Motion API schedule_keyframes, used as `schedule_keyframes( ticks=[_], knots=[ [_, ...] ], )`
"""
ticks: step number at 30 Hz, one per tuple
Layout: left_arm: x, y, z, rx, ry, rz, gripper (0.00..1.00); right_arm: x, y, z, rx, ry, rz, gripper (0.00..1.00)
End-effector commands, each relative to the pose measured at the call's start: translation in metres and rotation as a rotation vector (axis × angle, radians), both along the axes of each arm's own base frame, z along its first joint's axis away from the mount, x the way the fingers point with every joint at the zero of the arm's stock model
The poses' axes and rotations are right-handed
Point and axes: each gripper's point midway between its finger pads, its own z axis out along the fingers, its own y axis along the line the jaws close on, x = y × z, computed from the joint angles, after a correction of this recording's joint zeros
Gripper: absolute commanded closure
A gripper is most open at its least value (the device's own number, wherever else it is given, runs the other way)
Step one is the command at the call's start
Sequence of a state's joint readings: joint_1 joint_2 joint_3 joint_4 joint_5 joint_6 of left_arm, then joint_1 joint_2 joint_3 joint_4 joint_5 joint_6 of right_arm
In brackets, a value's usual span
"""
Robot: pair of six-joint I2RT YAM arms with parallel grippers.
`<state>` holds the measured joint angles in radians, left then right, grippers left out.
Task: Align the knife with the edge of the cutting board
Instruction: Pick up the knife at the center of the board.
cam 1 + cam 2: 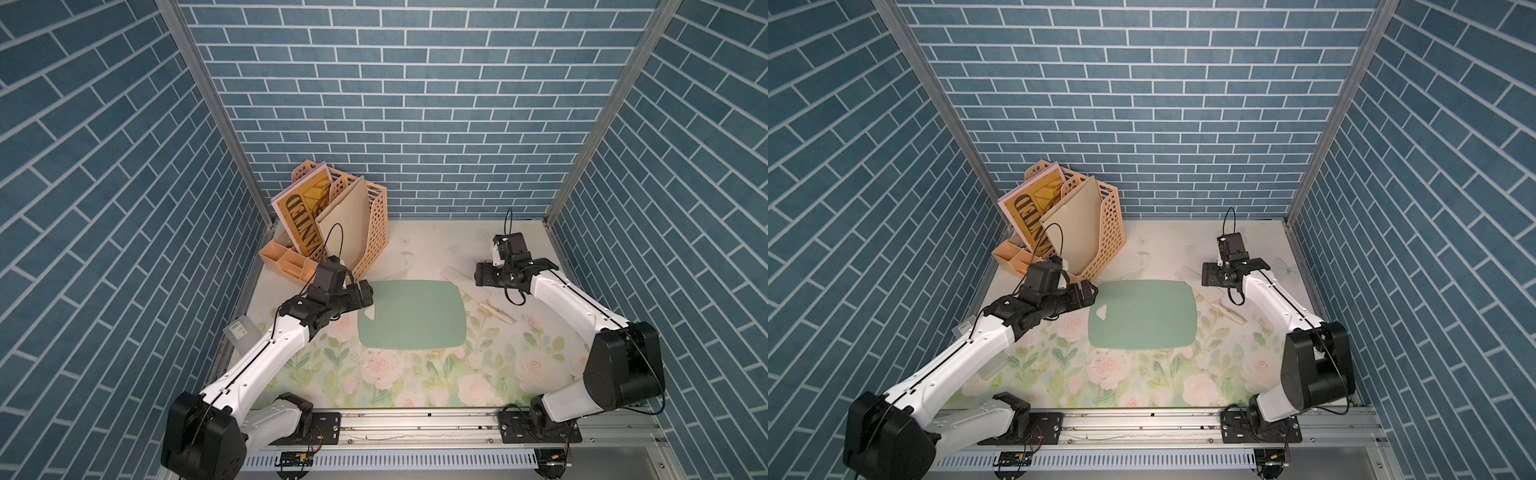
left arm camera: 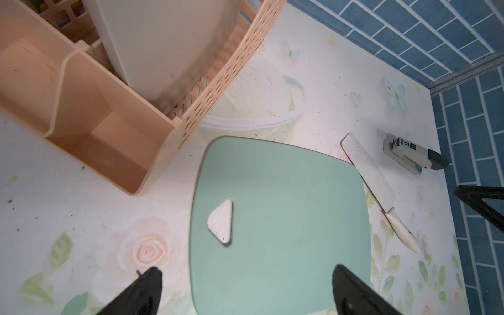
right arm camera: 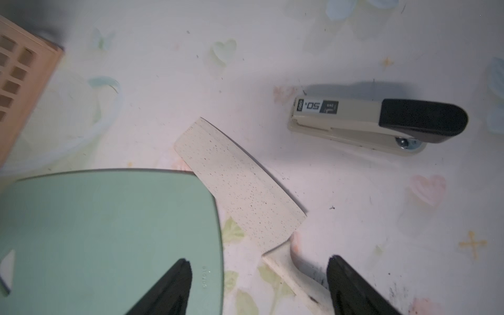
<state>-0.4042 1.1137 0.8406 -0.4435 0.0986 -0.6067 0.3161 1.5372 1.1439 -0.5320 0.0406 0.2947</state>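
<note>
The knife (image 3: 240,188) lies skewed, seemingly touching a corner of the cutting board (image 3: 109,231); the right gripper (image 3: 258,260), wide open and empty, should be centred over the handle (image 3: 283,271) before being closed.

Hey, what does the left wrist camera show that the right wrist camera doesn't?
Only the left wrist view shows the blue brick wall, the organizer with its tray compartments, the knife with its full handle, and the open left gripper. Only the right wrist view shows the open right gripper, the start of the knife handle lying between its fingers. Both show the cutting board, the knife blade and the stapler.
</note>
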Motion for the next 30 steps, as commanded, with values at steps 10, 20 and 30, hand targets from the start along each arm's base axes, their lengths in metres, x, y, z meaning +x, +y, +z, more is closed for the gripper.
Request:
schedule_keyframes(
  ticks=[10,20,30],
  knots=[
    [-0.026,0.013,0.002,0.071,-0.005,-0.066,0.00,-0.023,-0.013,-0.079,-0.175,0.300,0.077,0.14],
    [-0.027,0.012,0.000,0.067,-0.016,-0.076,0.00,-0.028,-0.012,-0.102,-0.171,0.352,0.079,0.23],
    [-0.026,0.014,-0.002,0.073,-0.018,-0.066,0.00,-0.034,-0.013,-0.108,-0.177,0.358,0.074,0.23]
  ],
)
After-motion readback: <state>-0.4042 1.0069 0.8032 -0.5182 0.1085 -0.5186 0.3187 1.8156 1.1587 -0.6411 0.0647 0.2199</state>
